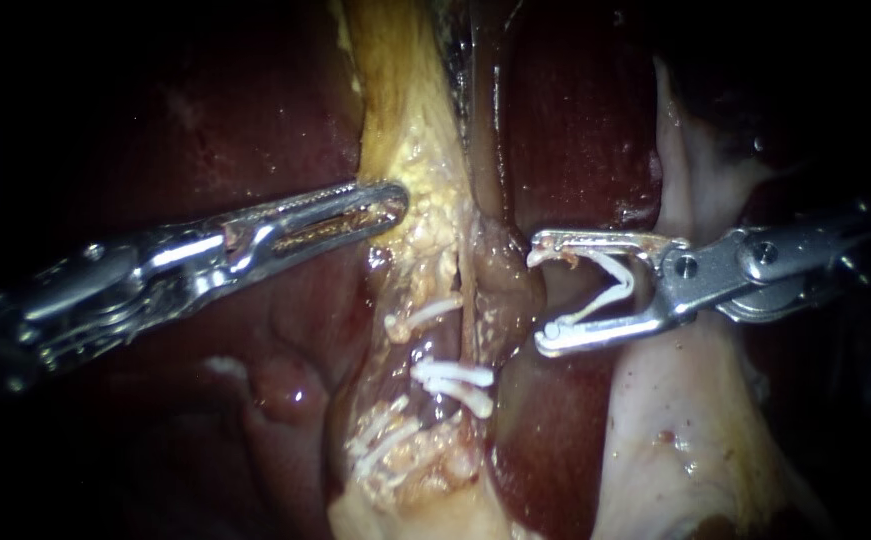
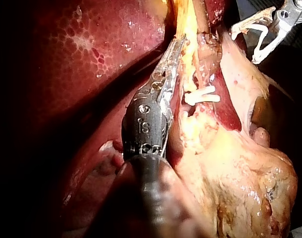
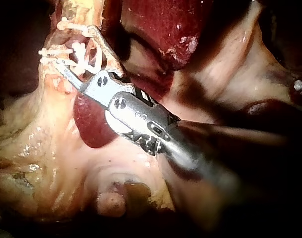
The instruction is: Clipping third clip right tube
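Dark liver (image 1: 575, 120) framed the right instrument (image 1: 540, 298), spread jaws holding a clip (image 1: 610, 285) short of the right tube (image 1: 503, 285), risking partial closure.

Glaring wet centre, deep shadowed margins
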